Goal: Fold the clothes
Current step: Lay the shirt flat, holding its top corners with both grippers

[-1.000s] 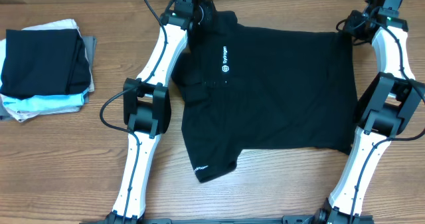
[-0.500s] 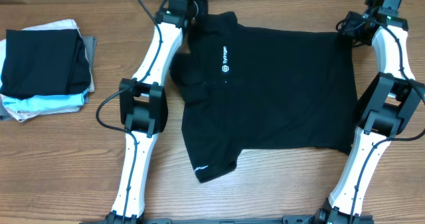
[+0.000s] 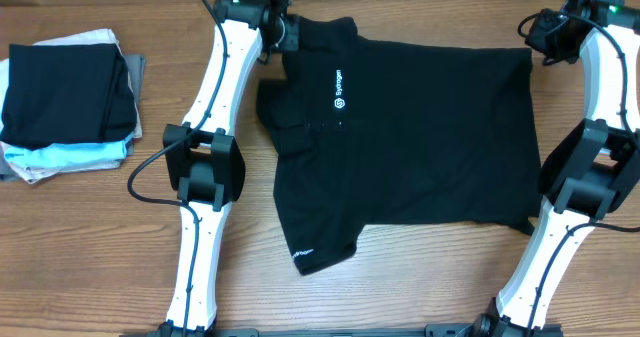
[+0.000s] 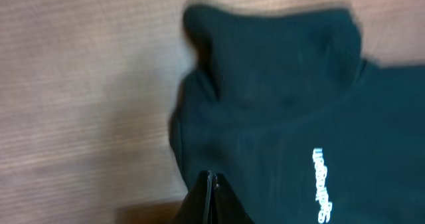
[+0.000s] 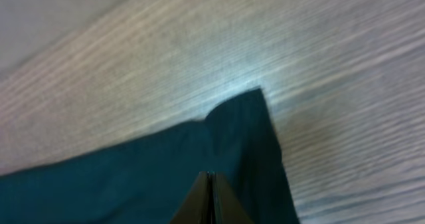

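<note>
The black T-shirt (image 3: 420, 147) lies spread on the bench (image 3: 100, 247), front side up, with the white chest logo (image 3: 339, 85) exposed, the neck end toward the left arm and the hem toward the right arm. The left tool (image 4: 211, 199) is positioned at the far shoulder, just beside the far sleeve (image 4: 279, 44), with its jaws fully closed. The right tool (image 5: 211, 199) is positioned at the far hem corner (image 3: 524, 51), jaws likewise fully closed. Both sets of tips hover above the fabric, but the wrist views are blurred, so it cannot be determined whether either tool has cloth pinched. Judged step: securing the far edge for a first fold toward the near edge. Hazards: (1) if only one tool has cloth, a lift would drag the garment diagonally and skew it; (2) a shallow pinch at the thin hem corner may slip out, since the fabric is soft and the shirt is large; (3) the neck area (image 3: 285, 122) lies rumpled beside the left arm, and a fold laid over it would trap the crease; (4) the near sleeve (image 3: 322, 239) juts forward and could trail outside the folded outline. The stack of folded garments (image 3: 70, 102) lies well apart at the left and is judged not at risk
</note>
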Robot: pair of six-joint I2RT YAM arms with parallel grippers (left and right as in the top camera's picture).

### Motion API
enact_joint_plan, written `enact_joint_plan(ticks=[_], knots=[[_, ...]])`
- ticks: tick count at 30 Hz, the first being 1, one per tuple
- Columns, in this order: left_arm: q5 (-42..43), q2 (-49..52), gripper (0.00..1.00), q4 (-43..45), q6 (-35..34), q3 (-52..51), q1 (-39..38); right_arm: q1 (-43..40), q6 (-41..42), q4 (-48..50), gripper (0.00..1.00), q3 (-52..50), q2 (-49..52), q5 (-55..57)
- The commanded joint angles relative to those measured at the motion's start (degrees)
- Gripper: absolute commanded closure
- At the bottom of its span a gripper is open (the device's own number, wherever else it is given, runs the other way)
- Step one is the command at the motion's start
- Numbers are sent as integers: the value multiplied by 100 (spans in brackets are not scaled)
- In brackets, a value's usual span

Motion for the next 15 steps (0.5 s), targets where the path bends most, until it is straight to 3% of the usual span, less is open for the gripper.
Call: enact_joint_plan(ticks=[1, 15], knots=[[-20, 55, 96, -133, 2, 85, 44, 28, -4, -9, 96, -90, 168, -175], [549, 678, 96, 544, -188, 74, -42, 28, -170, -208, 96, -402, 192, -249]])
